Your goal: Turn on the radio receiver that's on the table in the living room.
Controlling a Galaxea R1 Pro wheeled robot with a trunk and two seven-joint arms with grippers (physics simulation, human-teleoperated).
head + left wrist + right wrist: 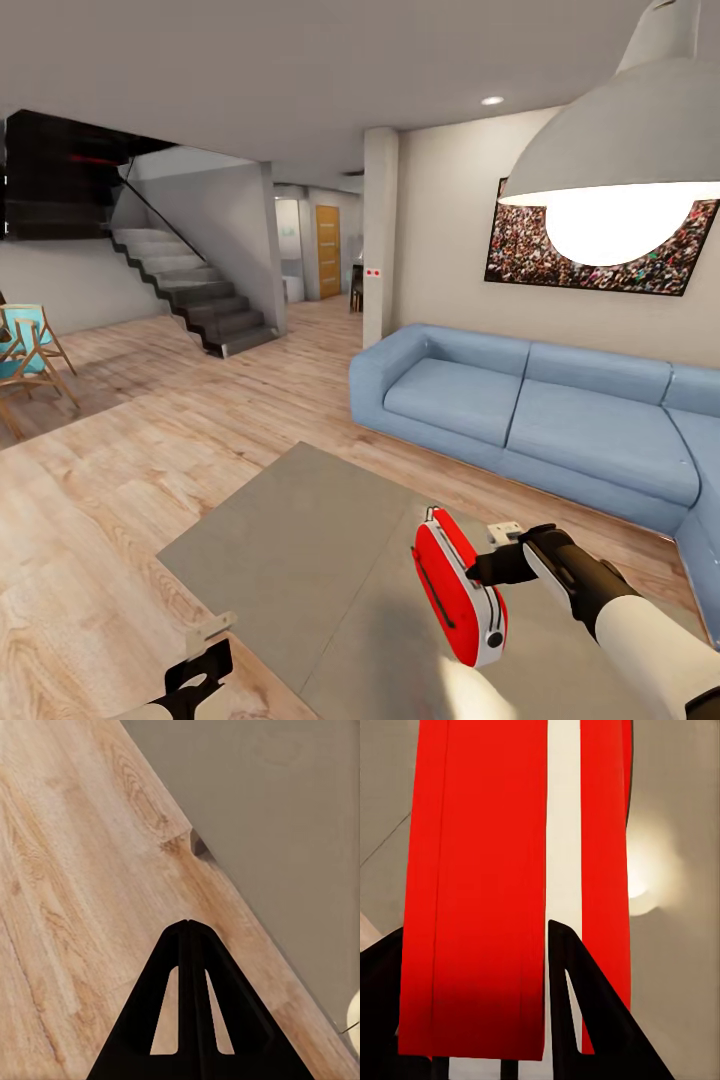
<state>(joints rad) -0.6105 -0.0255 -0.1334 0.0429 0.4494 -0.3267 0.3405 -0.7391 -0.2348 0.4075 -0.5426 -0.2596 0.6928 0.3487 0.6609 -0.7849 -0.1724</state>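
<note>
Radio receiver (458, 590) hangs above the table (300, 540) in the right gripper (485, 572), whose fingers clamp it, while the left gripper (196, 678) is closed and empty; next, I judge, pressing its switch.

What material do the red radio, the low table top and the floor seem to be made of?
The radio looks like glossy plastic: smooth red shell, white trim, rounded corners. The table top looks polished, perhaps stone or lacquer: it mirrors the lamp's glow. The floor looks like light wood planks with visible grain, though it may be laminate.
</note>
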